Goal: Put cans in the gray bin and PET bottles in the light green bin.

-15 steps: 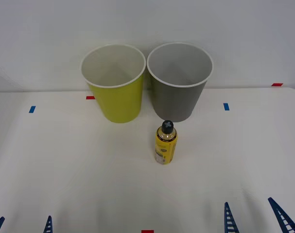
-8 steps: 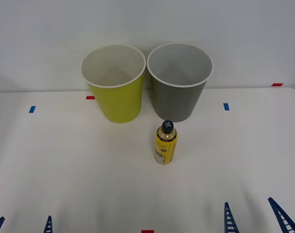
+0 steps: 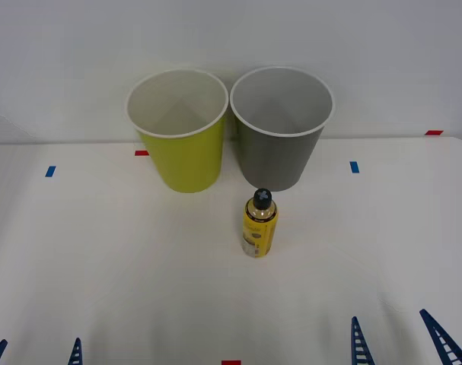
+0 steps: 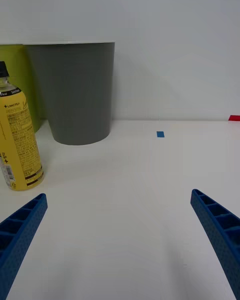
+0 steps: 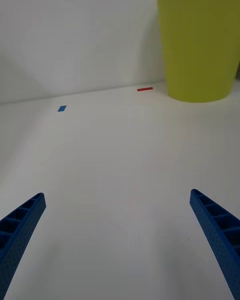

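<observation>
A small yellow PET bottle (image 3: 259, 226) with a black cap stands upright on the white table, just in front of the gray bin (image 3: 280, 129). The light green bin (image 3: 179, 131) stands beside the gray bin, on its left. In the right wrist view the bottle (image 4: 17, 140) stands ahead of the gray bin (image 4: 75, 92). My right gripper (image 3: 399, 341) is open at the table's near edge, right of the bottle and well short of it. My left gripper (image 3: 36, 354) is open at the near left edge, with the light green bin (image 5: 200, 42) far ahead of it.
Small blue tape marks (image 3: 50, 171) (image 3: 354, 166) and red tape marks (image 3: 141, 153) (image 3: 434, 132) lie on the table (image 3: 101, 258). A red mark (image 3: 231, 363) sits at the near edge. A white wall rises right behind the bins.
</observation>
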Controlling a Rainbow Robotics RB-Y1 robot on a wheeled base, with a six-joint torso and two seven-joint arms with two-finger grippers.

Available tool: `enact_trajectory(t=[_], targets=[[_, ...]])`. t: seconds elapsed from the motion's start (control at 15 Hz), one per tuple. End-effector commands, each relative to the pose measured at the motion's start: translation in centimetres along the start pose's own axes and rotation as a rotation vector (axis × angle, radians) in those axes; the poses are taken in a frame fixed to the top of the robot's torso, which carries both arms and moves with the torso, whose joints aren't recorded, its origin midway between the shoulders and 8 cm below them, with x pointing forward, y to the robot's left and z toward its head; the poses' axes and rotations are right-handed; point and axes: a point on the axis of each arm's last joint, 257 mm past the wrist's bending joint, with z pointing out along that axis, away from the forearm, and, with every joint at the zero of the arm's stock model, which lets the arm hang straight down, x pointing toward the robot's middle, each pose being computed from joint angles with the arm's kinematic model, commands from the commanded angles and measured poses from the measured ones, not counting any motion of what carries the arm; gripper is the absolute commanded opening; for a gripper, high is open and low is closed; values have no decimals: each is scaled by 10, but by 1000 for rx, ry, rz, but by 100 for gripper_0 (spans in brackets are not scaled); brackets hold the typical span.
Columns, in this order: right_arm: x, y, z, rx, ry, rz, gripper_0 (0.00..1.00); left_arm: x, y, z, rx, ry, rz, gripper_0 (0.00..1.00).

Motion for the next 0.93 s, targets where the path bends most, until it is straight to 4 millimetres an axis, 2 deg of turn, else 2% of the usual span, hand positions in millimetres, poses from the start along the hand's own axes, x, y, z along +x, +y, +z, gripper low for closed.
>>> enact_trajectory(t=[0.07,0.4,0.67,0.93], targets=[[24,1,-10,-1,67,-1,100,0,0,0,0,0,0,100],[8,41,2,-153,-14,-4,100,0,0,0,0,0,0,100],[-4,76,41,-233,-75,6,100,0,0,0,0,0,0,100],[-11,94,75,-238,-98,8,100,0,0,0,0,0,0,100]])
